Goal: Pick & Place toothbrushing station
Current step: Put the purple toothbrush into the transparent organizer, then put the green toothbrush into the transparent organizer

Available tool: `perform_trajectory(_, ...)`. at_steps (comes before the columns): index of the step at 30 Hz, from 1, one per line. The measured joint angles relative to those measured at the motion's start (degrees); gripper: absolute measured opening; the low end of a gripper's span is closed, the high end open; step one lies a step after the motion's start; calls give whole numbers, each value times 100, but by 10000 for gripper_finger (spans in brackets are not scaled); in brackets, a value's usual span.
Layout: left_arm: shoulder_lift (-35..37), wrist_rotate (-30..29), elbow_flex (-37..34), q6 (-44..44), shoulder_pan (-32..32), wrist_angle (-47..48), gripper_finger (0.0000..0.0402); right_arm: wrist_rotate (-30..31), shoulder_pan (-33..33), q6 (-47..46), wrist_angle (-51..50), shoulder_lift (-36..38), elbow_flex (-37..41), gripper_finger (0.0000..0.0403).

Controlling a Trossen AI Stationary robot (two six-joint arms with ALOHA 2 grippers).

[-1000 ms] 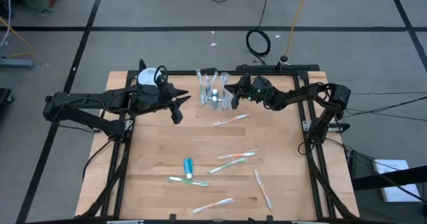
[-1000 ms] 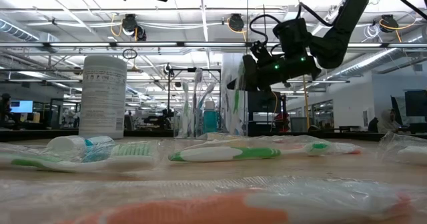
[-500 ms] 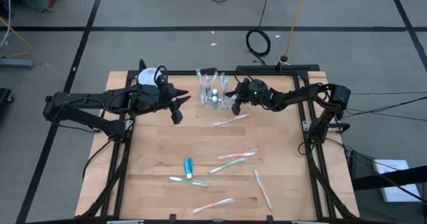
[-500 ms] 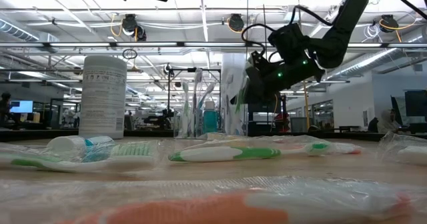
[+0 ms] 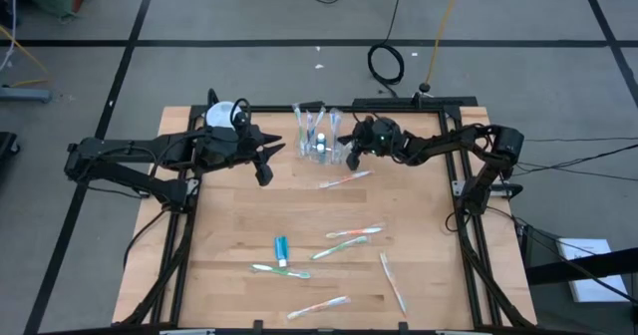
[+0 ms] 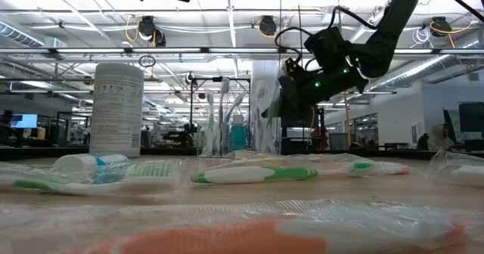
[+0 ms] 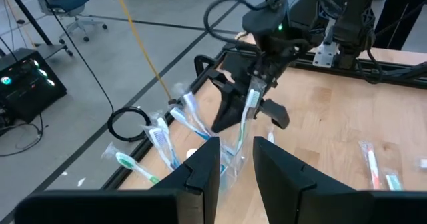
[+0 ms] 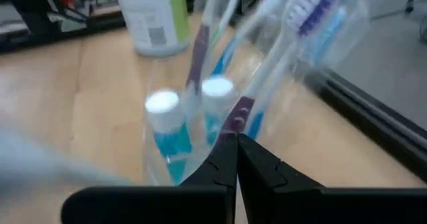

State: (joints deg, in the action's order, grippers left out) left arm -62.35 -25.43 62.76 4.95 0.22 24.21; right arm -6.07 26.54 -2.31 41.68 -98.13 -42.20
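A clear cup (image 5: 317, 144) stands near the table's far edge. It holds several toothbrushes and two small blue toothpaste tubes (image 8: 167, 127). My right gripper (image 5: 351, 151) hangs just right of the cup, shut on nothing. My left gripper (image 5: 267, 162) waits left of the cup, raised and open, with nothing between its fingers (image 7: 203, 167). More wrapped toothbrushes (image 5: 344, 179) and a blue toothpaste tube (image 5: 281, 247) lie flat on the wood. My right gripper has no toothbrush between its two fingers. The fingers come from the table's right, slanting down. A wrapped toothbrush stands nearly upright beside them, in the cup.
A tall white container (image 5: 224, 116) stands at the far left of the table, behind my left gripper. Several wrapped toothbrushes (image 5: 354, 233) lie across the table's near half. A dark frame (image 5: 469, 190) runs along the table's sides.
My right gripper has tipped its fingers downward beside the cup and sunk a little, then held still. The toothbrushes stay in the cup.
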Motion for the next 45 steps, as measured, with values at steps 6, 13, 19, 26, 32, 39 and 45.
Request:
perform_trajectory(6, 0, 0, 0, -11, 0, 16, 93, -1, -37, 1, -385, -5, -2, 37)
perform_trajectory(13, -1, 4, 0, -6, -1, 24, 93, 20, 46, 16, -532, 209, 0, 97)
perform_trajectory(19, 0, 4, 0, -5, -1, 60, 93, 22, 36, 328, -1552, 1092, -3, 121)
perform_trajectory(26, 0, 4, 0, 4, -1, 206, 93, 4, 36, -51, -3558, 2252, -4, 119)
perform_trajectory(32, 0, 9, 0, 8, -1, 611, 93, 8, -45, -400, -4867, 2702, -2, 115)
perform_trajectory(39, -150, 715, 0, -33, -41, 921, 93, 12, -195, -466, -5015, 2747, 0, 114)
perform_trajectory(45, -689, 955, 1, -326, -427, 1052, 93, -3, -548, -457, -5182, 2747, -1, 114)
